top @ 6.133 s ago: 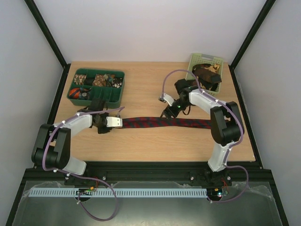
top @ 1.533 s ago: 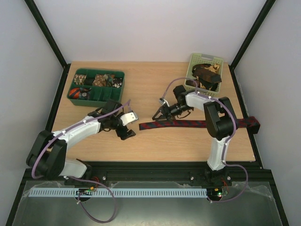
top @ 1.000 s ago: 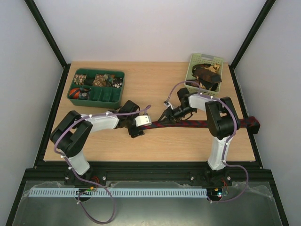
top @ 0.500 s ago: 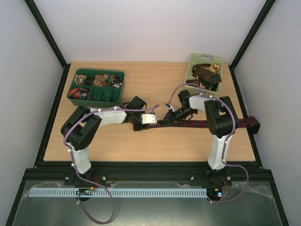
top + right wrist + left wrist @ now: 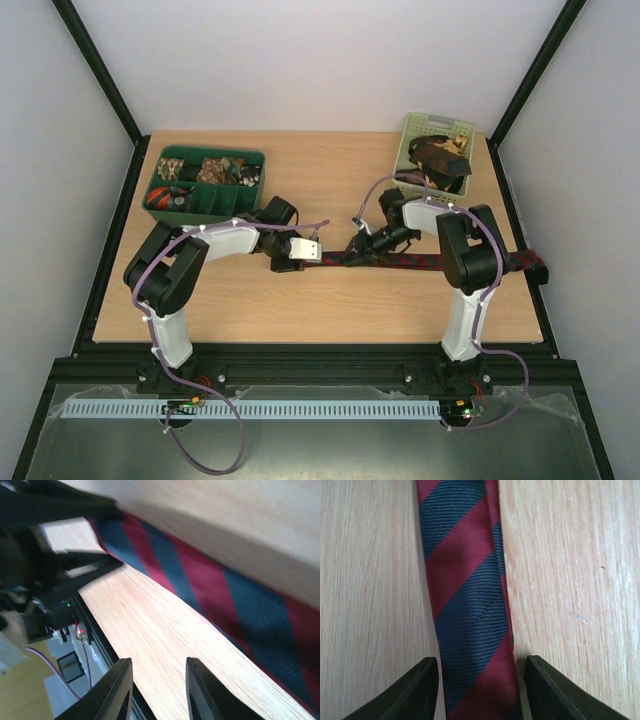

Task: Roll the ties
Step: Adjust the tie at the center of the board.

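Observation:
A dark red tie with navy diagonal stripes [image 5: 420, 263] lies flat across the right half of the table, and its far end [image 5: 540, 270] hangs over the right edge. My left gripper [image 5: 312, 252] is open at the tie's left end. In the left wrist view the tie [image 5: 465, 580] runs between the two fingers of my left gripper [image 5: 481, 660], with a small gap on each side. My right gripper [image 5: 352, 252] is open and empty just right of it. In the right wrist view my right gripper [image 5: 159, 662] is over bare wood beside the tie [image 5: 210, 580].
A dark green divided tray [image 5: 205, 150] with rolled ties stands at the back left. A pale green basket [image 5: 437, 124] at the back right holds dark and brown ties [image 5: 440, 160]. The two grippers are close together at mid-table.
The tie was dragged right, so its end now overhangs the table's edge. My left arm has swung right to the tie's left end. My right gripper has barely moved.

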You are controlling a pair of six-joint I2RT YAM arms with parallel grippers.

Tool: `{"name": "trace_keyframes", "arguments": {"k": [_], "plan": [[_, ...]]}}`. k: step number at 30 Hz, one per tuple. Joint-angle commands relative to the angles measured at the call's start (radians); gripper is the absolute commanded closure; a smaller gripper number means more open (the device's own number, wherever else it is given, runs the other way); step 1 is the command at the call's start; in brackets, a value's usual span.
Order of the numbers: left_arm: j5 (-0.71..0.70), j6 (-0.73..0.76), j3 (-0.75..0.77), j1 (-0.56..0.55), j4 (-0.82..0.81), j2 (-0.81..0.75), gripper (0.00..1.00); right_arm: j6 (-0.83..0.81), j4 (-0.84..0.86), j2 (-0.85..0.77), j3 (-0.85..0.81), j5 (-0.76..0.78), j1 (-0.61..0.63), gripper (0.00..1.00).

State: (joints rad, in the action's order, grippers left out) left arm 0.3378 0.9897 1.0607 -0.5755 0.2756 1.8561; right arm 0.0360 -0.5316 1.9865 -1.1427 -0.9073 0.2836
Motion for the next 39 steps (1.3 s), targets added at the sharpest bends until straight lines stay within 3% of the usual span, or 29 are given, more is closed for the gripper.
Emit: {"name": "trace_keyframes", "arguments": {"k": [1, 4, 6, 11, 15, 26, 39], "plan": [[0.010, 0.051, -0.012, 0.010, 0.093, -0.002, 0.41, -0.035, -0.072, -0.052, -0.134, 0.037, 0.002, 0.65], [0.034, 0.008, 0.005, 0.027, 0.091, -0.009, 0.25, -0.058, -0.062, -0.014, -0.201, 0.123, 0.006, 0.53], [0.048, -0.016, 0.009, 0.039, 0.085, -0.017, 0.18, -0.108, -0.068, 0.014, -0.223, 0.194, 0.021, 0.40], [0.091, -0.049, 0.025, 0.074, 0.102, -0.031, 0.12, -0.375, -0.089, 0.016, -0.216, 0.273, 0.037, 0.16], [0.132, -0.083, 0.029, 0.114, 0.107, -0.054, 0.09, -0.609, -0.118, -0.003, -0.198, 0.356, 0.038, 0.08], [0.121, -0.082, 0.007, 0.132, 0.110, -0.061, 0.09, -0.991, -0.217, -0.014, -0.129, 0.447, 0.085, 0.13], [0.036, -0.042, -0.043, 0.064, 0.067, -0.050, 0.17, -1.009, -0.055, -0.099, 0.039, 0.591, 0.123, 0.32]]}}
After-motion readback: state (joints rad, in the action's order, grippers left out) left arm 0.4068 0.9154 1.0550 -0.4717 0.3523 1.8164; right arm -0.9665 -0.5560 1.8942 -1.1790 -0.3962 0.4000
